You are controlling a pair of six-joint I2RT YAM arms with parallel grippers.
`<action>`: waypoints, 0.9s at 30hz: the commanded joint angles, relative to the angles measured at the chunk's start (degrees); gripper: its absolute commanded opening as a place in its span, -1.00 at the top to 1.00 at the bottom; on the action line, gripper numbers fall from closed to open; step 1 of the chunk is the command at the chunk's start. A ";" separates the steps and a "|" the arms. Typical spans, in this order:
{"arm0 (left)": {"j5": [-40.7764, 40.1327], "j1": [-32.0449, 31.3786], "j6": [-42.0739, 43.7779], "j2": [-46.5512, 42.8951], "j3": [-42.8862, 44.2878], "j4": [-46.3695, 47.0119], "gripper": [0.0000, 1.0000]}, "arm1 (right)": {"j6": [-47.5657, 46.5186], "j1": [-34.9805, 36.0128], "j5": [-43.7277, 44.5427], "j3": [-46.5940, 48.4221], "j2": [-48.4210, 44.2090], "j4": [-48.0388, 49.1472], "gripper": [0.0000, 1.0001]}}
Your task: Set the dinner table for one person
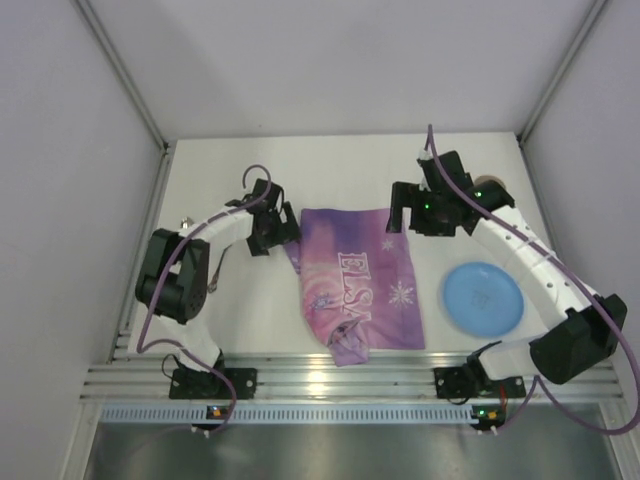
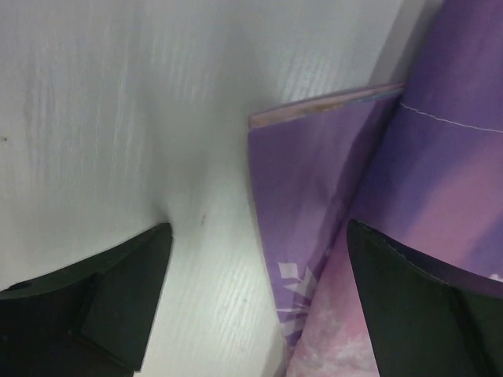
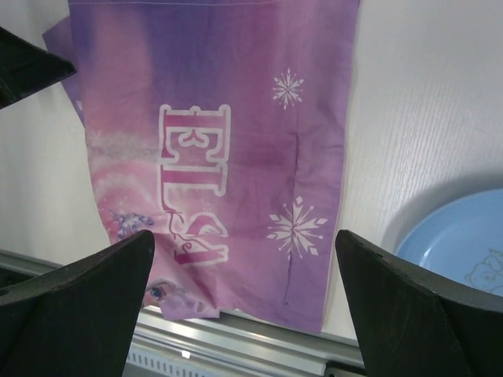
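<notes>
Both claws are standing wide open and gripping nothing. The left claw (image 1: 272, 228) is hovering with one finger over bare surface (image 1: 330, 170) and the other over the folded far-left corner of the placemat (image 1: 360, 290). Whether it is touching the cloth, I cannot tell. The right claw (image 1: 405, 215) is hanging above the mat's far-right corner, looking down its printed length.

The surface is lying directly beneath both claws, spreading out past them on every side. It is rigid and fixed, so nothing there is to be gripped; it is simply bearing the setting.

The placemat, stretching between the two claws, is looking like thin, limp cloth: light, creasing easily, bunching at the end farthest from both claws. It is probably best pinched at a corner or hem and dragged flat. The blue plate (image 1: 483, 297), sitting beside the right claw toward its own arm's base, is looking stiff, smooth and likely slippery; its raised rim is offering the hold.

I am counting one placemat, one plate and two claws.
</notes>
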 commanded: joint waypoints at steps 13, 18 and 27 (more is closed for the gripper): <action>6.81 0.74 -1.29 14.32 6.71 6.64 0.29 | -4.11 0.31 0.16 6.60 5.36 -4.27 -0.96; 7.52 0.74 -2.17 14.23 5.83 7.34 1.00 | -4.29 0.31 0.25 6.86 6.59 -3.75 -0.96; 11.64 1.00 -0.68 8.70 5.65 7.77 0.17 | -3.94 0.31 0.16 5.28 7.04 -2.87 -0.96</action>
